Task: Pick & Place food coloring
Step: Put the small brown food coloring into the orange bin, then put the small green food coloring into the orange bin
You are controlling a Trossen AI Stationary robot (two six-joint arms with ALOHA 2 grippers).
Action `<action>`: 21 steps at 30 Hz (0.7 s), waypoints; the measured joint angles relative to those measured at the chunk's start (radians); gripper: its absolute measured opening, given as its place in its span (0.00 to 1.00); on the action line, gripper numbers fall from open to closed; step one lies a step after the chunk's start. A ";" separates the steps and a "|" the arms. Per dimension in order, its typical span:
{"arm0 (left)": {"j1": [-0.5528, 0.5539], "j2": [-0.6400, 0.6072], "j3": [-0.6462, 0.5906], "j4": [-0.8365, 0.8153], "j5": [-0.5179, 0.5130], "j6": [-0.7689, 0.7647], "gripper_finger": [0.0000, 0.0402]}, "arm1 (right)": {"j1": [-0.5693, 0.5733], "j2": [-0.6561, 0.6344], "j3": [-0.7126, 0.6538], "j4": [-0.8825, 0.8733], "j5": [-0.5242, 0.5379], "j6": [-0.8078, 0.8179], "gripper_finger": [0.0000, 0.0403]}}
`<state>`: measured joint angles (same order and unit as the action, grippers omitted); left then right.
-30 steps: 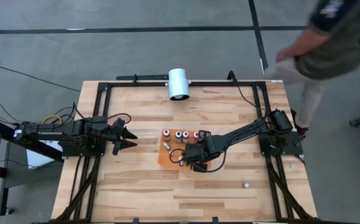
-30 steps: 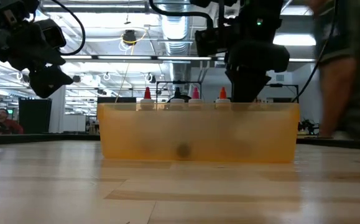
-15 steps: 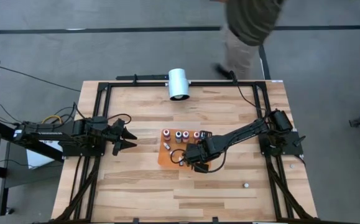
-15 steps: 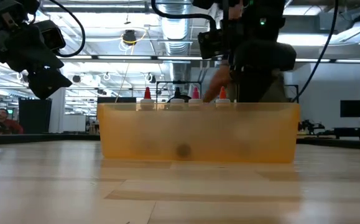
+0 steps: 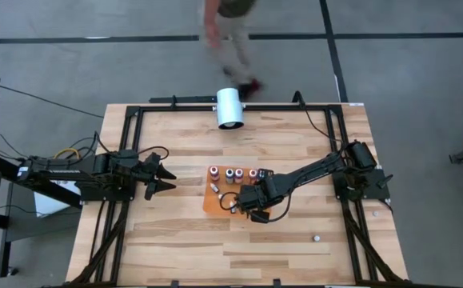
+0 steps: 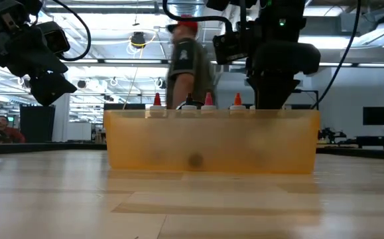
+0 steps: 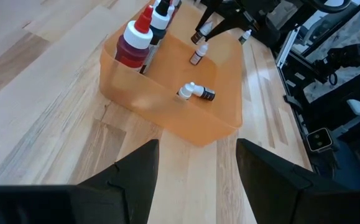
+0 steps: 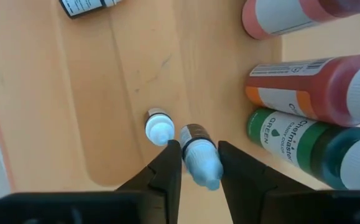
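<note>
An orange tray (image 5: 212,204) sits mid-table. Larger food coloring bottles (image 5: 229,174) stand along its far wall, and their coloured tips (image 6: 208,99) show above the tray's rim in the low view. My right gripper (image 5: 245,200) reaches down into the tray and is shut on one tiny bottle (image 8: 196,134) with a pale cap. A second tiny bottle (image 8: 160,127) stands on its base beside it. A third (image 7: 195,93) lies on its side on the tray floor. My left gripper (image 5: 165,178) hovers open to the left of the tray. My right gripper (image 8: 199,145) pinches the tiny bottle between its two fingers (image 8: 170,163), which come from above, pointing down. They sit on either side of its neck and pale cap (image 8: 203,165). The bottle stands roughly upright, cap up. Whether its base still rests on the tray floor does not show.
A large white cylinder (image 5: 230,108) lies at the table's far edge. A small pale object (image 5: 316,238) lies on the wood near the right front. A person (image 6: 186,66) walks behind the far edge. Bare wood (image 5: 175,240) surrounds the tray inside the black frame.
A person has walked along behind the table's far edge from right to left. Both arms and the bottles have stayed where they were.
</note>
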<state>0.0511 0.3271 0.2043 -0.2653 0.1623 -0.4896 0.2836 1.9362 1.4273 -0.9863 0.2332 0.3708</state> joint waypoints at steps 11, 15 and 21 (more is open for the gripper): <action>0.000 0.000 0.000 0.000 0.001 0.000 0.51 | 0.002 0.000 0.000 -0.001 -0.001 0.022 0.31; 0.000 0.000 0.000 -0.001 0.001 0.000 0.51 | 0.002 0.000 0.000 -0.001 -0.001 0.026 0.33; 0.000 0.000 0.000 -0.001 0.001 0.000 0.51 | 0.003 -0.001 0.000 -0.050 0.001 0.083 0.31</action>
<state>0.0513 0.3271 0.2039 -0.2661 0.1631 -0.4896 0.2863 1.9352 1.4269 -1.0366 0.2340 0.4537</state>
